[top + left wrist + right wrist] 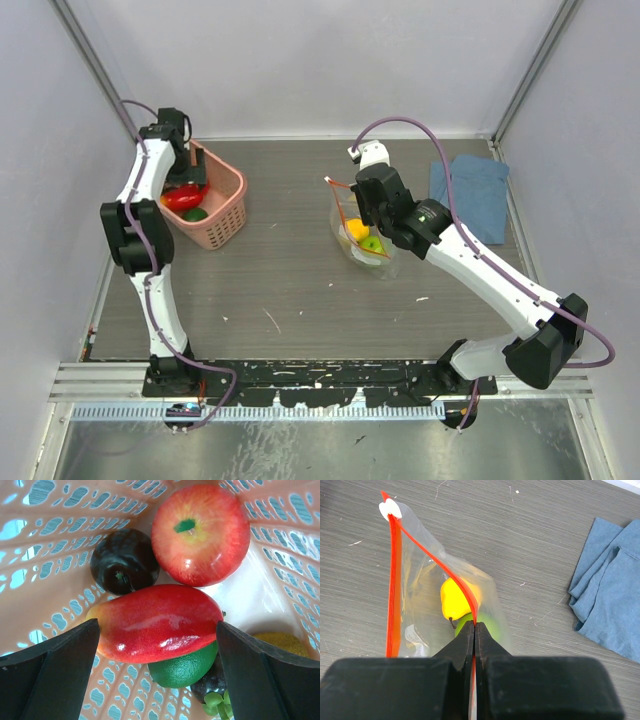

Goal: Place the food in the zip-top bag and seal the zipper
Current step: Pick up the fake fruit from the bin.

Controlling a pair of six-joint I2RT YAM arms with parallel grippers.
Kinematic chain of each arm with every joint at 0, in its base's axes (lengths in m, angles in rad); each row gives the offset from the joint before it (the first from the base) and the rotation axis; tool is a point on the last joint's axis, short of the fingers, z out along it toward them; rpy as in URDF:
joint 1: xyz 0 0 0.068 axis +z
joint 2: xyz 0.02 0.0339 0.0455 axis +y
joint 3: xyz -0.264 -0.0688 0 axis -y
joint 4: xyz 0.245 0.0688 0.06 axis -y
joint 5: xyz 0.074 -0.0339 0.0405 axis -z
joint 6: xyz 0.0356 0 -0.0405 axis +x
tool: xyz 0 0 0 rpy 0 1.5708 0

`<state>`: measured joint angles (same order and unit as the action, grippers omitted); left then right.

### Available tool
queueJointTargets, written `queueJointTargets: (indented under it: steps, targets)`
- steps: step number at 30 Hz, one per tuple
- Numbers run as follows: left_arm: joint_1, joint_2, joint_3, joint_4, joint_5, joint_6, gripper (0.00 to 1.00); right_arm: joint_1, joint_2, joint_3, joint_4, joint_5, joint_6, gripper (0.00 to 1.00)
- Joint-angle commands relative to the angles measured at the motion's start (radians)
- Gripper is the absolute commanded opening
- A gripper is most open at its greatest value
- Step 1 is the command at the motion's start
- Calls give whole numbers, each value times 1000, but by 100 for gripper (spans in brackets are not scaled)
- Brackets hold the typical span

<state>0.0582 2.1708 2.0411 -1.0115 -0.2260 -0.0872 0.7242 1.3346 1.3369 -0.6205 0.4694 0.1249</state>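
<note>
grey wood-grain table [300,290], white walls [330,60], left end effector [157,625] splayed, right end effector [474,625] pinching zipper [394,580]

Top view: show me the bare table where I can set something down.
Bare table lies between the pink lattice plastic basket and the clear zip-top bag, and along the near edge. The gap between bag and folded blue cloth sits under the right arm. Crowded: the basket, full of glossy toy fruit, with the open left gripper inside.
</note>
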Motion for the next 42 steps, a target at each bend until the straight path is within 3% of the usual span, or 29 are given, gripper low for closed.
queueJointTargets:
  steps: [1,5,13,15,18,23,26,32,42]
  targets:
    - [9,59,18,-49,-36,11,98,-3,-31,4,56,5,-13,0]
    - [9,55,23,-55,-29,3,98,-3,-33,2,56,8,-14,0]
    - [7,-32,32,-38,23,5,71,-2,-43,-4,66,2,-14,0]
    - [5,-47,45,-45,27,19,73,-2,-47,-4,66,0,-15,0]
    - [0,-50,88,-94,20,66,86,-2,-57,-5,66,2,-17,0]
    - [-1,-32,155,-198,-4,190,96,-5,-71,-4,67,-3,-20,0]
    - [-1,-54,137,-213,-7,266,97,-6,-73,-8,69,-11,-21,0]
    - [-23,-153,-42,-104,17,368,98,-5,-85,-22,76,-28,-20,0]
    - [-29,-82,-67,-80,-23,415,98,-6,-84,-22,77,-33,-19,0]
